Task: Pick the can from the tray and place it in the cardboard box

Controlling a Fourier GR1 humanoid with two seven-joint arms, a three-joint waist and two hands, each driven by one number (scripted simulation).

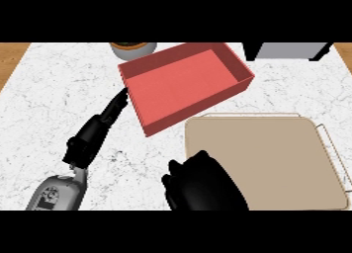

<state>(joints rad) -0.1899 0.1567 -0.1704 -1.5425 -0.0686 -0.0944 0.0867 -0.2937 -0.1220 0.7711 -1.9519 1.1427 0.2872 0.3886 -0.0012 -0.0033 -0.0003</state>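
No can shows on the tray (270, 158); the right hand (206, 187) at its left edge may hide it, though I cannot tell its grip. The box (185, 79) lies just ahead. The left hand (97, 131), fingers straight, is beside the box.

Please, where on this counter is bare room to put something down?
Bare marble lies left of the left hand, up to the edge of the counter, and right of the red box, above the tray. Crowded: box, tray and right hand close together in the middle.
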